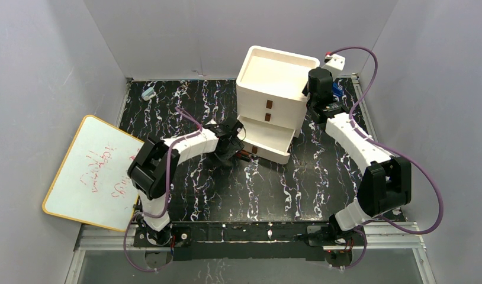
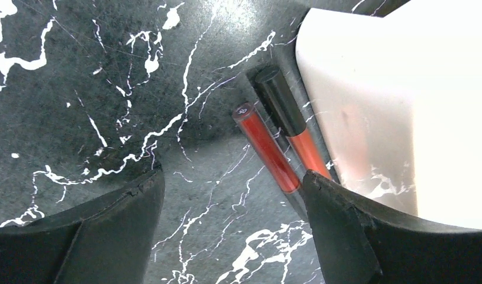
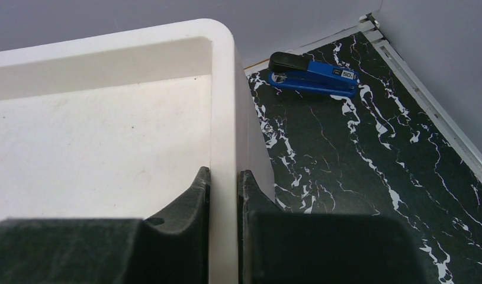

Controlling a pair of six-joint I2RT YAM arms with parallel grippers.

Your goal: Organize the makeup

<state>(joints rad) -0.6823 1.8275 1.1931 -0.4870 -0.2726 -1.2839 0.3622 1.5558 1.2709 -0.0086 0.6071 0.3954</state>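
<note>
Two thin black-and-red pencils lie side by side on the black marble table, against the white wall of the open bottom drawer (image 2: 369, 118). One is red with a clear end (image 2: 268, 151); the other has a long black cap (image 2: 289, 118). My left gripper (image 2: 233, 174) is open and low over the table, and its right finger (image 2: 345, 225) covers the pencils' near ends. My left gripper (image 1: 230, 145) is at the drawer's left front corner. My right gripper (image 3: 224, 174) is shut on the top right rim of the white three-drawer box (image 1: 274, 89). The discs, the tan tube and the tan piece are out of view.
A whiteboard (image 1: 93, 171) leans at the left edge. A small light-blue object (image 1: 148, 93) lies at the back left. A blue stapler (image 3: 312, 76) lies behind the box at the right. A small white block (image 1: 336, 59) at the back right is part of my right arm. Grey walls enclose the table.
</note>
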